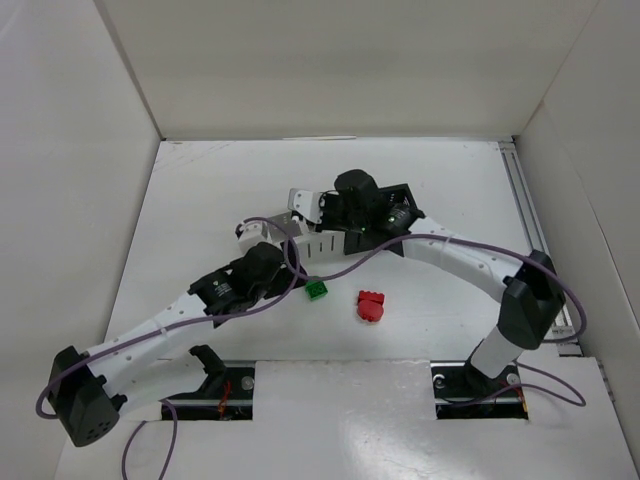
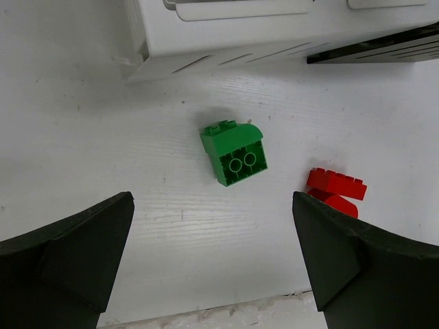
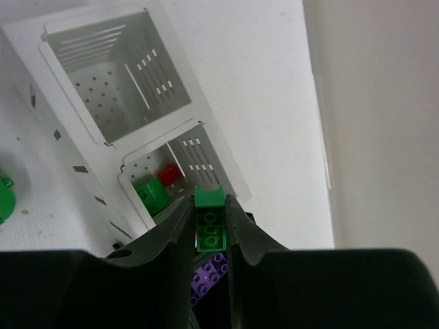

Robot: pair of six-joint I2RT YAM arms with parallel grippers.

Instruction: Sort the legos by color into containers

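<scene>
So at this point our right gripper [image 3: 209, 211] was clamped tight on a green lego [image 3: 209, 223], with a finger pinching it from each side. It hung above the containers, about where the white bin [image 3: 158, 75] met the black bin [image 1: 400, 193].

From the right wrist camera we saw two square cells in the white bin. The nearer cell had a second green brick [image 3: 152, 195] and a small red brick [image 3: 170, 173] sitting side by side, so yeah, mixed colours in there. Some purple bricks [image 3: 208, 274] peeked out just under the held lego. They sat in a dark spot we took for the black bin, though the fingers hid most of it.

Our left gripper [image 2: 211, 226] was wide open, fingers well apart, hovering over the table [image 2: 82, 123] and touching nothing. Ahead of it, roughly centred between the fingers, lay a loose green brick [image 2: 234, 154], tipped so its hollow underside faced the camera. It was near the white bin's slotted wall but clear of it. Off to its right, closer to the right-hand finger, were the red bricks [image 2: 335, 188], two as far as we could tell, touching each other.

From the top camera, the loose green and the reds sat on the table on the near side of the bins, between the two arms. The green one was just beside the left arm's wrist.
</scene>
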